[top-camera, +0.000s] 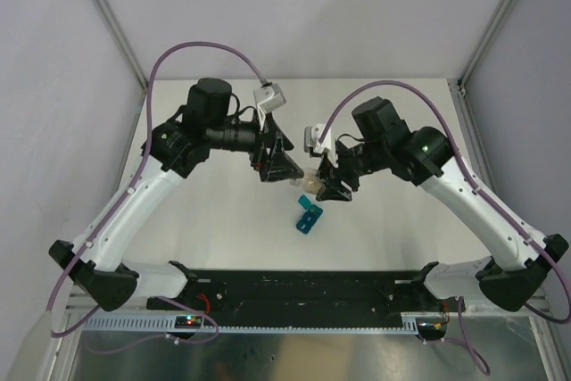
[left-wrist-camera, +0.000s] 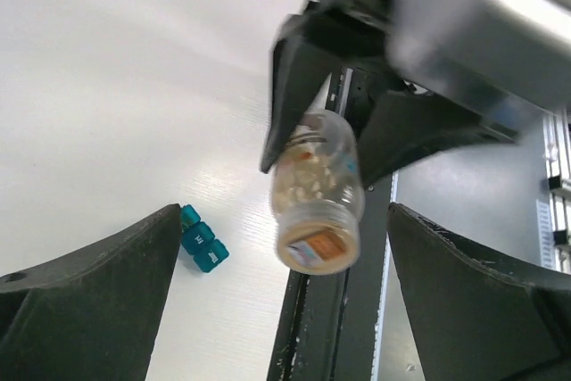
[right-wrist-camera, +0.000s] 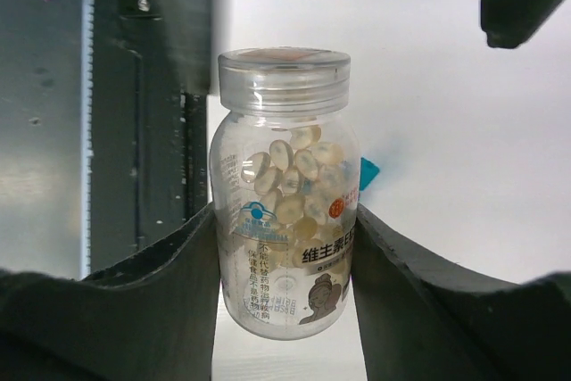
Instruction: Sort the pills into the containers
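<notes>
Containers (left-wrist-camera: 203, 240): teal plastic strip, 3 joined square cells w/ rounded corners, lying on the white table (top-camera: 223, 229) just near of the right hand (top-camera: 328, 186), not touched by either hand. In the left wrist view one end lid looks open; can't see what's inside.

Bottle (right-wrist-camera: 284, 211): small, round, clear plastic, w/ clear ribbed screw cap (right-wrist-camera: 284, 73) on. It's approx half full of pills (right-wrist-camera: 290, 176), pale yellow, glossy, oval softgel type. Printed label (right-wrist-camera: 303, 278) on the lower body.

Right hand is clamped on the bottle's lower half, a black finger pressing each side, holding it over the table centre.

Left hand (top-camera: 275, 162): fingers spread wide, nothing between them, just left of the bottle & facing it.
</notes>
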Controlling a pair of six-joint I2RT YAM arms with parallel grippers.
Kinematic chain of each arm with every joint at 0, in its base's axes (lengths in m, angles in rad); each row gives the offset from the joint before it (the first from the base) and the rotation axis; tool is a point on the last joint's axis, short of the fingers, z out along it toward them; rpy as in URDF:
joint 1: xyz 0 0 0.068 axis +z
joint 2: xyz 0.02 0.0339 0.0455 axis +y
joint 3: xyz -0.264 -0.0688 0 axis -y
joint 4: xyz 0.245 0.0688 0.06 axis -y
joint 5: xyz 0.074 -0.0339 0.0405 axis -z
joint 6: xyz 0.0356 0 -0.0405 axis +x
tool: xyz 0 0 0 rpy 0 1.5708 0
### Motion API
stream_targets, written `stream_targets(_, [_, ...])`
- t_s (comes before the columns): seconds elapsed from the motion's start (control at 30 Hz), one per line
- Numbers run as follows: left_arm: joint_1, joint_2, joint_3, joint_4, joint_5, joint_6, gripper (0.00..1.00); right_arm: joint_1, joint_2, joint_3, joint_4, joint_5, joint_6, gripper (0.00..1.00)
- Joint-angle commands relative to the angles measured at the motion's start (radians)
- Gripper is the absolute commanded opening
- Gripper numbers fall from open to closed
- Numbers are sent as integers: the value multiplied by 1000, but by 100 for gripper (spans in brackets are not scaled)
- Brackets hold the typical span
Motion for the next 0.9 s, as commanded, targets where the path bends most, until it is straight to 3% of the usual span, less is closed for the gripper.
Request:
stream_targets(0.0, [58, 41, 38, 38, 46, -159, 97, 51, -54, -24, 119, 231, -5, 0])
stream_targets(0.2, [84, 86, 28, 48, 115, -224, 83, 80, -70, -31, 165, 340, -1, 0])
stream_targets(0.4, [84, 100, 14, 61, 156, -244, 78, 96, -73, -45, 189, 386, 4, 0])
stream_targets(0.6, [84, 111, 0, 76, 180, -250, 67, 99, -71, -44, 196, 396, 9, 0])
stream_targets(0.87, [84, 110, -31, 86, 176, -238, 65, 98, -66, -35, 191, 385, 16, 0])
